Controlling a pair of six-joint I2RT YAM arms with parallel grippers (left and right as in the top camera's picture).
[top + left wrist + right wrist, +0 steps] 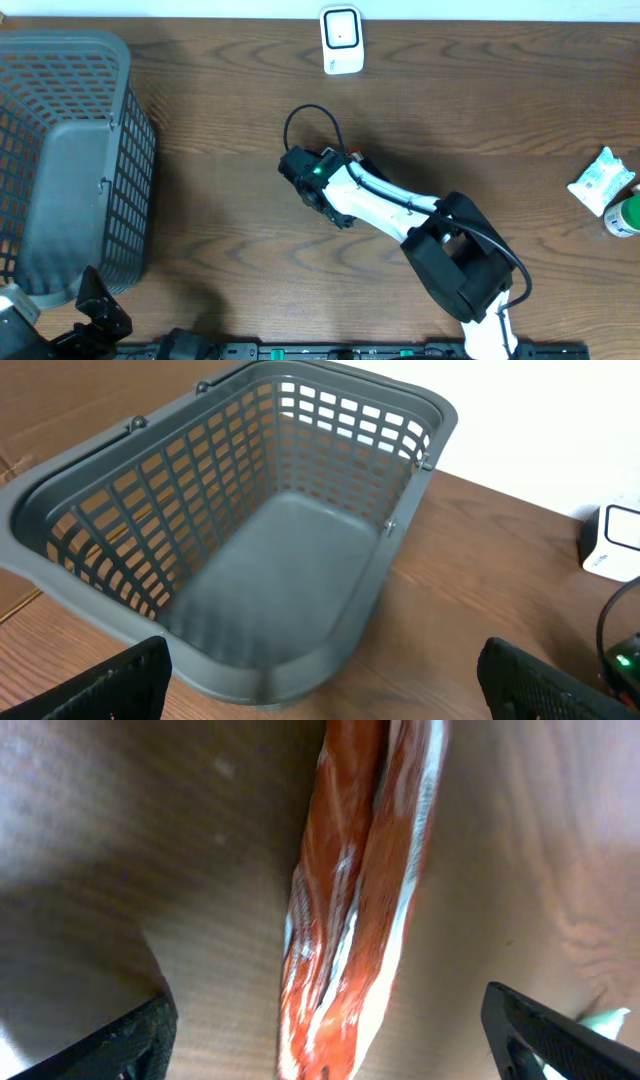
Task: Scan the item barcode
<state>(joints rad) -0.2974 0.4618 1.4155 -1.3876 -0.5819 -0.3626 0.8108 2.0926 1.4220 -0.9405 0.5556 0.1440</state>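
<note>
Not yet scanned, by the look of it. Orange packet [350,920] lying flat on the desk [220,100], well short of the scanner [341,40] on its near side, neither lifted nor turned toward it. Right tool [340,1035] poised straight over the packet, spread wide, fingers on either side and clear of the wrapper, gripping nothing. Left tool [330,680] far from the scanner at the near left corner, likewise spread wide and empty, facing the basket [420,420].

Left to do, as a judgement: closing on the packet, raising it, and carrying it up to the scanner with the barcode toward the window. No barcode to be found in any view.

Packet: glossy film, orange-red with white streaks, long and narrow, crinkled along a raised seam; probably slippery and soft under pressure. Desk: dark wood grain, smooth and matte. Scanner: small white plastic block, rounded corners, dark-framed face. Basket, well left of the scanner: grey moulded plastic, lattice walls, solid floor, thick rim. Far right of the scanner, at the desk edge: a crumpled white pouch [600,180] and a green container [625,215], partly cut off.
</note>
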